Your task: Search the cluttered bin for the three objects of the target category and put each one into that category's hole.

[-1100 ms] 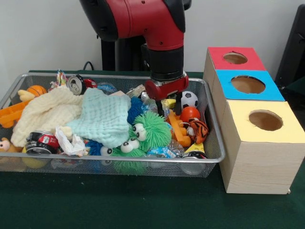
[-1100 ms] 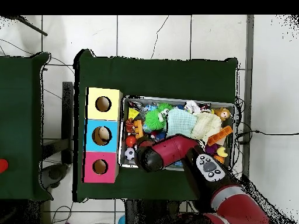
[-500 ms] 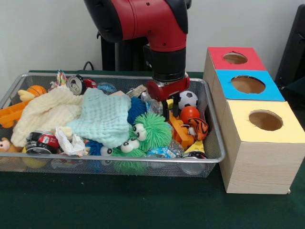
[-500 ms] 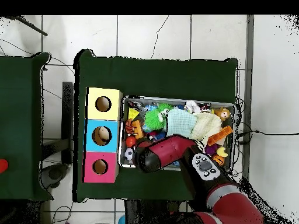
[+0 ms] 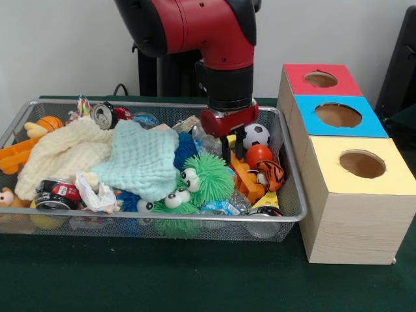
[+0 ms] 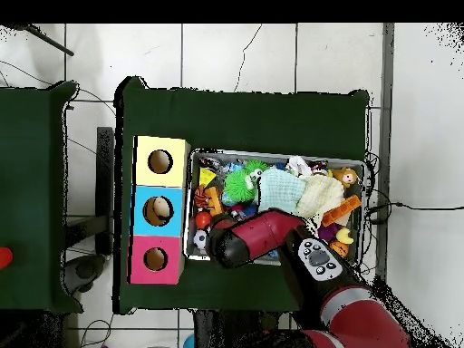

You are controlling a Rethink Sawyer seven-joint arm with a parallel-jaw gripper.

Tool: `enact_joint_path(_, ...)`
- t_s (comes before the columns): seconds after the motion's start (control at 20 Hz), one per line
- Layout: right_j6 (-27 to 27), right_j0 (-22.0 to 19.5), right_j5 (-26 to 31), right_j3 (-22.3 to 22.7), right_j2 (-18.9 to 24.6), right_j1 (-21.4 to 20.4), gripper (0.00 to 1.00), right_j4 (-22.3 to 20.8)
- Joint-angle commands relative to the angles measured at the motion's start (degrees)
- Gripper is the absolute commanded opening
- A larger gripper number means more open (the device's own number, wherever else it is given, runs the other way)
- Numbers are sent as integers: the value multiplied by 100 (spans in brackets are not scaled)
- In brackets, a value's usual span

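Note:
My gripper [image 5: 229, 149] hangs low in the right part of the wire bin [image 5: 291, 195], its tip among the toys. It sits just left of a small soccer ball [image 5: 259, 134] and a red-orange ball [image 5: 259, 154], above an orange plastic toy [image 5: 243, 178]. A yellow piece shows right at its tip; I cannot make out a hold on it. A tiger toy [image 5: 271, 174] lies right of the orange toy. In the overhead view the arm's wrist [image 6: 227, 246] covers the gripper. The wooden box has a red hole [image 5: 320, 79], a blue hole [image 5: 338, 115] and a yellow hole [image 5: 361, 164].
Green fuzzy toys [image 5: 205, 177], a mint cloth [image 5: 142, 158] and a cream cloth [image 5: 64, 153] fill the bin's middle and left. A can [image 5: 103, 116], a basketball toy [image 5: 50, 123] and a red can [image 5: 57, 192] lie near the rims. The box stands close against the bin's right wall.
Over the last second the gripper came down a little and shifted slightly right, deeper among the toys. Since half a second ago it has hardly moved.

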Motion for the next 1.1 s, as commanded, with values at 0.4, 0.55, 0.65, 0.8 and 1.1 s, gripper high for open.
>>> enact_joint_path(0.4, -456, -700, 1313, 566, 936, -935, 0, 715)
enact_joint_path(0.55, -381, -813, 1276, 634, 1065, -995, 100, 733)
enact_joint_path(0.65, -367, -794, 1295, 611, 1053, -987, 100, 722)
enact_joint_path(0.8, -328, -782, 1327, 593, 1060, -977, 100, 705)
enact_joint_path(1.1, -252, -686, 1301, 509, 993, -882, 100, 602)
